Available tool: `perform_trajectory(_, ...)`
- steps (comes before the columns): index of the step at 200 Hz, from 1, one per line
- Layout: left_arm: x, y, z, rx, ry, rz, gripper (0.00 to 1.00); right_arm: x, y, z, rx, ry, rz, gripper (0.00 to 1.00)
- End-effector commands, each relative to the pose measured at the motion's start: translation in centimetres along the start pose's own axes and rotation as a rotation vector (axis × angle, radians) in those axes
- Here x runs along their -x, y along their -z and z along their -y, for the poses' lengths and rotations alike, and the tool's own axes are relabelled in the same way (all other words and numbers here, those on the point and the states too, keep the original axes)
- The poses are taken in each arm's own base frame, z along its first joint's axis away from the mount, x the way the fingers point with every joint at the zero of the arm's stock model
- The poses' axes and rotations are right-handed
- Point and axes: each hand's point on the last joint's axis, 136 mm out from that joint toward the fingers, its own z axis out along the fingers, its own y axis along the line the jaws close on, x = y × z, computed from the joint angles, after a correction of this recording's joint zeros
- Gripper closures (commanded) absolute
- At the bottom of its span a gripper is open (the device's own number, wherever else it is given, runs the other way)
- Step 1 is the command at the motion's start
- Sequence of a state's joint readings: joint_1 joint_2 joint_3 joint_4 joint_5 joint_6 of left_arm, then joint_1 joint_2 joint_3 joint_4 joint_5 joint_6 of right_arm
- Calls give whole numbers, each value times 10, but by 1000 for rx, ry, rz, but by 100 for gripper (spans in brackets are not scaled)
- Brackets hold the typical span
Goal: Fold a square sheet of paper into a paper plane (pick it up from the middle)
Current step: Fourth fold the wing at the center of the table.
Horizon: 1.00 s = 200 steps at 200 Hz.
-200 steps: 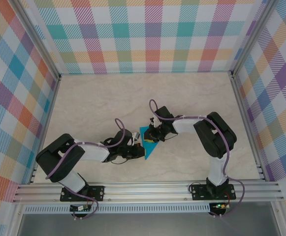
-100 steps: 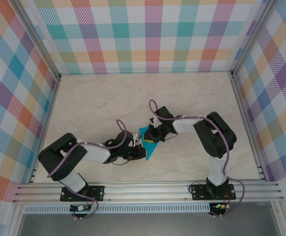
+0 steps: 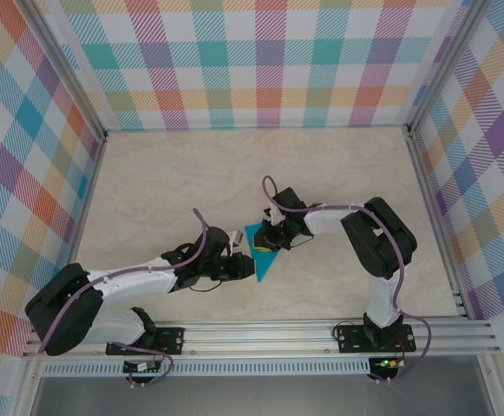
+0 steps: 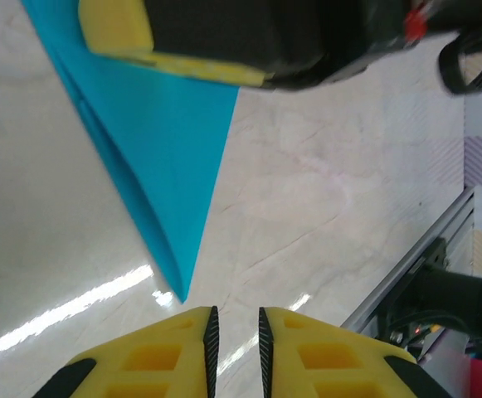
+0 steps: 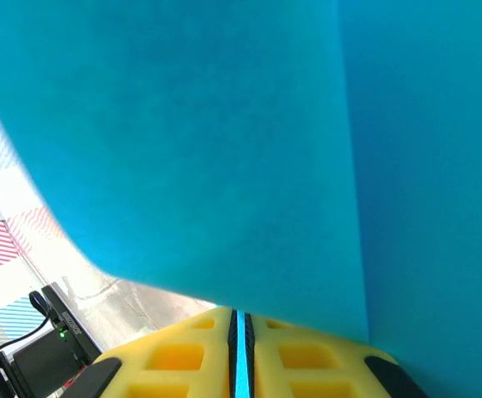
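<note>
Item: small teal-blue folded paper plane (image 3: 260, 258), set at the middle of the pale marble-patterned tabletop (image 3: 165, 182), between the two grippers. The long axis runs far to near, with the sharp point toward the arm bases.

Right gripper (image 5: 240, 319): jaws pinched on the plane's wide far end. Its wrist view shows a thin teal edge between the pads.

Left gripper (image 4: 235, 319): jaws a narrow slit apart with nothing between them, just short of the sharp tip — a gap the overhead view shows too small to read.
</note>
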State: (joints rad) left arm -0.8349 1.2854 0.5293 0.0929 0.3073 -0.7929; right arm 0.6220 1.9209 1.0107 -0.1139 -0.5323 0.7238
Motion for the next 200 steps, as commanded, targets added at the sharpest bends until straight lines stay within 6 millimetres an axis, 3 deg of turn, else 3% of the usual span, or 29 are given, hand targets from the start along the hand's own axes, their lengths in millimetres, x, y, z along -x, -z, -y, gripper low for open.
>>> perform_trajectory(1,23,-5,7,4,24,61,81,-14,-11,48,-143,-73,-31,86)
perform_trajectory(45,30,-37,14,-42,41,29,87,-14,-12,48,-139,-73,-33,86)
perform_trajectory(83,23,-53,-2,-8,60,1,89,-14,-13,48,-137,-75,-34,86)
perform_trajectory(158,-37,-64,-35,40,93,-167,90,-15,-13,50,-144,-79,-34,86)
perform_trajectory(200,-60,-67,-39,36,93,-225,90,-16,-14,52,-151,-86,-33,86)
